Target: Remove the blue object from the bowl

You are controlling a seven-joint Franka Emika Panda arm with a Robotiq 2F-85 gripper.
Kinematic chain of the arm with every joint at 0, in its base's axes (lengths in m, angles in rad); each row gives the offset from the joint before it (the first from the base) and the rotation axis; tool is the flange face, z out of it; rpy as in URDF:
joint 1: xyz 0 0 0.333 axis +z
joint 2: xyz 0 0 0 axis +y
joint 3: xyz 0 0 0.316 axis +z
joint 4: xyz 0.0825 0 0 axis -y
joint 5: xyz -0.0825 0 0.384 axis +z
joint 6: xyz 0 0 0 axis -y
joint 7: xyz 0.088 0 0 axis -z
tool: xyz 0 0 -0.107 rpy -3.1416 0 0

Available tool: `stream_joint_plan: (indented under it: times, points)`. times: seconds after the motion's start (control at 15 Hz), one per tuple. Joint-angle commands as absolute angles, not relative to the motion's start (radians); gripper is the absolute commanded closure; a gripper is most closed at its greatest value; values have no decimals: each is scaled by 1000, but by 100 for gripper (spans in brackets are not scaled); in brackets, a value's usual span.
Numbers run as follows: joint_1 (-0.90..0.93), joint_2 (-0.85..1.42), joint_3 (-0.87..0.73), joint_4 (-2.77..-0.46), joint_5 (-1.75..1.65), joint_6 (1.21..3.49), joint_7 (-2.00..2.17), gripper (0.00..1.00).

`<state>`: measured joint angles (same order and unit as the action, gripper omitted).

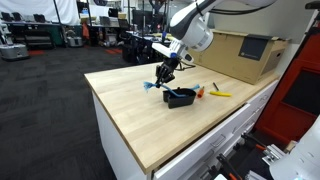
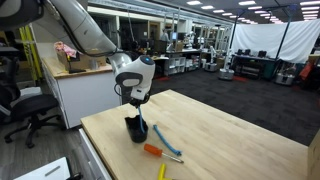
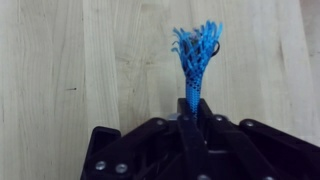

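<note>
Fingers (image 3: 160, 137) round blue object (image 3: 196, 62) (partly hidden)

White arm (image 1: 192, 30), black screw-studded end effector (image 3: 196, 110).

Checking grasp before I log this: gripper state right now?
The gripper: closed, holding the blue object, whose frayed end sticks out past the fingertips in the wrist view.
</note>
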<state>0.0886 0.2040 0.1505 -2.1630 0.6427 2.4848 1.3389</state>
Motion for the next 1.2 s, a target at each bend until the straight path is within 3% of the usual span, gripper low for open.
stream_joint_plan:
  times: [0.0,0.53,1.13]
  points:
    - [103,93,147,-2218,708,2534,1297,97]
    - [100,-67,131,-2314,465,2696,1454,97]
    - [-16,2,35,-2349,-66,2791,1776,97]
